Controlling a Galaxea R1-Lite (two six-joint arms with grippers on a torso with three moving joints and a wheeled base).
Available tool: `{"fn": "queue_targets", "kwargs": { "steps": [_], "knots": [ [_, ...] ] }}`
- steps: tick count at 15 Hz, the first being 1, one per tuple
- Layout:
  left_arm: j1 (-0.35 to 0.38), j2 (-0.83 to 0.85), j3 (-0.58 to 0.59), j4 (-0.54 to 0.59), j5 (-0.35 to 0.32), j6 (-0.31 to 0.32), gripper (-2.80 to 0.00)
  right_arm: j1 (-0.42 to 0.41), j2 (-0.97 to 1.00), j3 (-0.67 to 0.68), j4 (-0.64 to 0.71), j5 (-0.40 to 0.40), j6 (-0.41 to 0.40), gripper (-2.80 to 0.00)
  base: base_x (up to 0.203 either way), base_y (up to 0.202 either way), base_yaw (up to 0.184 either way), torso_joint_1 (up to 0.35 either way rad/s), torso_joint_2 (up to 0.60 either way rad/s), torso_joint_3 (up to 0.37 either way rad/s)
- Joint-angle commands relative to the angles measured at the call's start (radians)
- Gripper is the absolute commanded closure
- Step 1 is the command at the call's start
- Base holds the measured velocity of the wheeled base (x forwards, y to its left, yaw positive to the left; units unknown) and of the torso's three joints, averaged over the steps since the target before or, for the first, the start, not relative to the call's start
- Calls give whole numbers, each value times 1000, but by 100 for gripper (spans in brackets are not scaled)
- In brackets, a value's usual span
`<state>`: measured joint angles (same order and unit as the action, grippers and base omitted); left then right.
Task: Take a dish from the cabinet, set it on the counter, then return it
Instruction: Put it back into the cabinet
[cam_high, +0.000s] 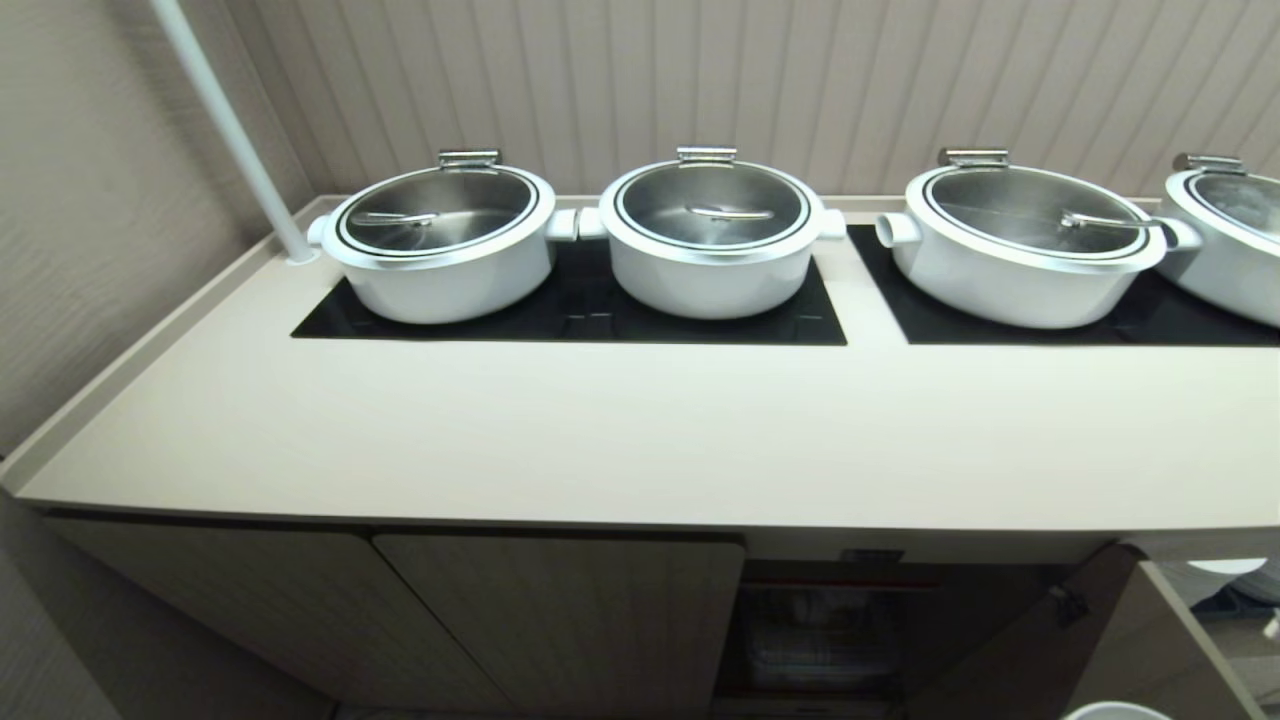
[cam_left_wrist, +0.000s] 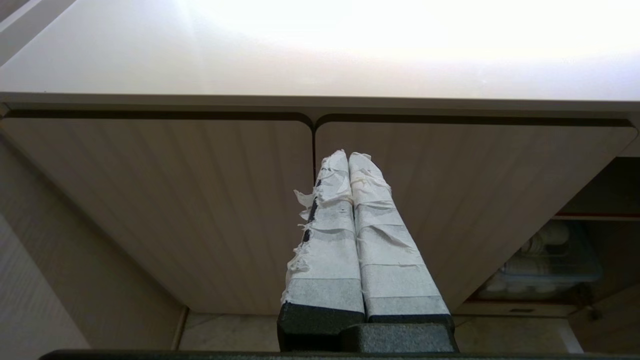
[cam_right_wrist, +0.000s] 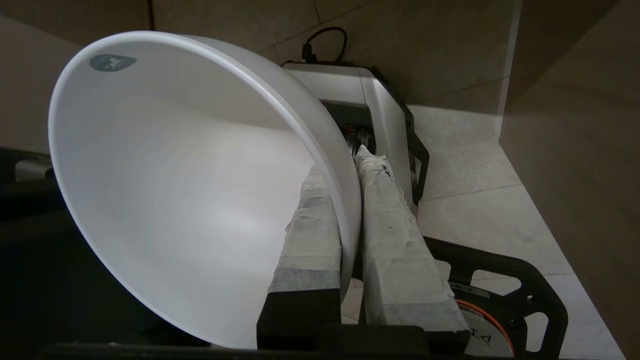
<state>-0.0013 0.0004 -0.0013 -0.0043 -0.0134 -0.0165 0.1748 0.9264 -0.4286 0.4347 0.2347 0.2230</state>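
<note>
Four big white lidded pots are being shown in the head view, set in a row on black glass panels: the first pot (cam_high: 440, 245) and the second pot (cam_high: 712, 238) are sitting side by side, handles almost touching, the third pot (cam_high: 1022, 245) is standing apart to their right, and the fourth pot (cam_high: 1228, 232) is being cut off by the picture's edge. A white pole (cam_high: 232, 130) is being seen rising slantwise from the back left corner. Pale fluted wall panelling (cam_high: 800, 90) is being shown behind the pots.
</note>
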Motion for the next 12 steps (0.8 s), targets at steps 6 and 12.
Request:
{"fn": "queue_targets", "kwargs": {
  "steps": [6, 12],
  "knots": [
    [0, 0, 1, 0, 1, 0, 0, 48, 7, 31, 3, 1, 5, 0, 0, 0, 0, 0, 0, 0],
    [0, 0, 1, 0, 0, 0, 0, 49, 20, 31, 2, -11, 7, 0, 0, 0, 0, 0, 0, 0]
  ]
}}
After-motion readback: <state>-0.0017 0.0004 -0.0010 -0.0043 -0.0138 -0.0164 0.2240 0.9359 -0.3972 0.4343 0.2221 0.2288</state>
